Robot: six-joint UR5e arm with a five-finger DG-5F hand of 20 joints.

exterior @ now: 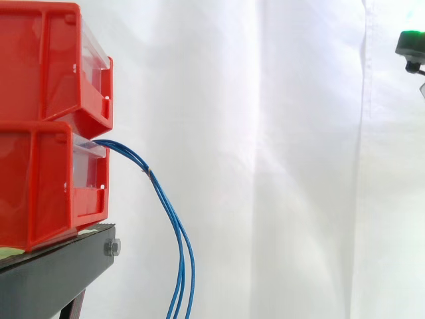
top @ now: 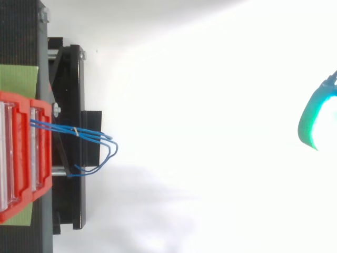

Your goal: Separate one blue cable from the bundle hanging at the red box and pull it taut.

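A bundle of thin blue cables (exterior: 174,222) comes out of the front of the lower red bin (exterior: 40,189). It is bound by a small tie a short way out, then hangs in a curve down past the stand. In the top view the blue cables (top: 89,135) run out from the red bin (top: 21,158) and loop back toward the stand. My hand (exterior: 412,44) is far to the right, high up at the edge, well apart from the cables. In the top view the hand (top: 310,121) glows green at the right edge.
A second red bin (exterior: 40,63) is stacked on the lower one. Both rest on a black stand (exterior: 53,276) with a bolt at its corner. A green mat (top: 18,79) lies on the stand. A white curtain (exterior: 279,166) hangs behind.
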